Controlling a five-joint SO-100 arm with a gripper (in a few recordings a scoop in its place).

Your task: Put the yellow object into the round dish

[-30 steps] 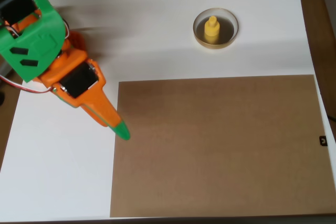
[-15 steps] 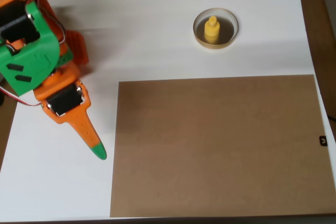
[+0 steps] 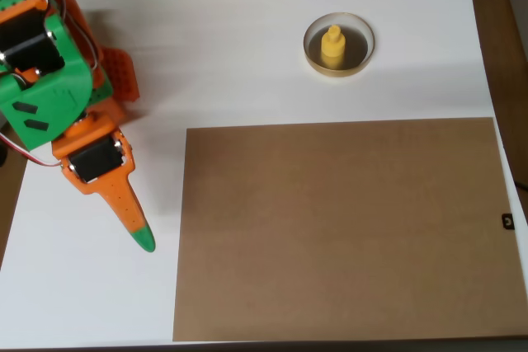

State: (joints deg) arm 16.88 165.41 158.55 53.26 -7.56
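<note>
From my overhead view: yellow object [image 3: 332, 46] upright in round dish [image 3: 339, 44], upper right on desk [image 3: 247, 39]. Board [image 3: 342, 228] below it. Arm's fingers [image 3: 140, 235] far left, beside board's edge.

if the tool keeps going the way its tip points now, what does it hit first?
Probably the brown board's edge or the white table beside it. In the overhead view the tool points down and slightly right, just missing the brown board. The yellow object in the round dish lies well away. Height is unclear.
</note>
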